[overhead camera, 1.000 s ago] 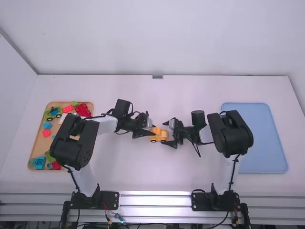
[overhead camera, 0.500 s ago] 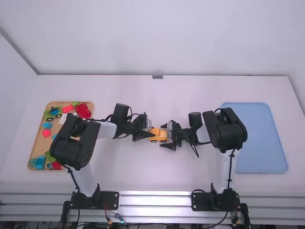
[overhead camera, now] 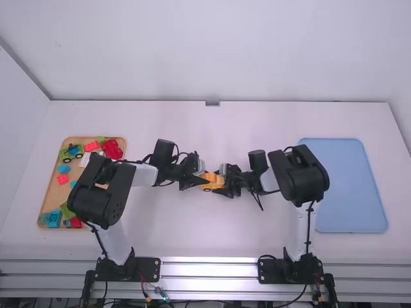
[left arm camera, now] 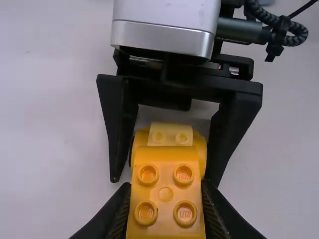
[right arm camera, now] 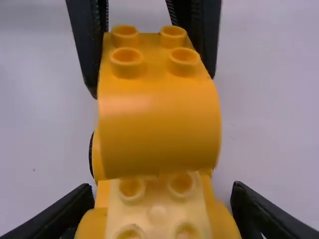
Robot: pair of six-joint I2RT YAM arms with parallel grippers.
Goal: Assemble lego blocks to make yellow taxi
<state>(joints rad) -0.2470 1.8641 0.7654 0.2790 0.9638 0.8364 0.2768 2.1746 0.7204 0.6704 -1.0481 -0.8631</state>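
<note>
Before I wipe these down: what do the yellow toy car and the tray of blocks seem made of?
The yellow car looks like smooth, slightly glossy plastic, with moulded studs and soft highlights. The tray seems wooden from its tan colour, though plastic could look alike.

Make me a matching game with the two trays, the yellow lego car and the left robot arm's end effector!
Things:
1. Wooden tray
2. Blue tray
3. Yellow lego car
4. Left end effector

What goes with them:
A. Shut on something yellow
B. Holds colourful lego pieces
C. On the right side of the table
D. Has round studs on top

Right pairs: 1-B, 2-C, 3-D, 4-A
</note>
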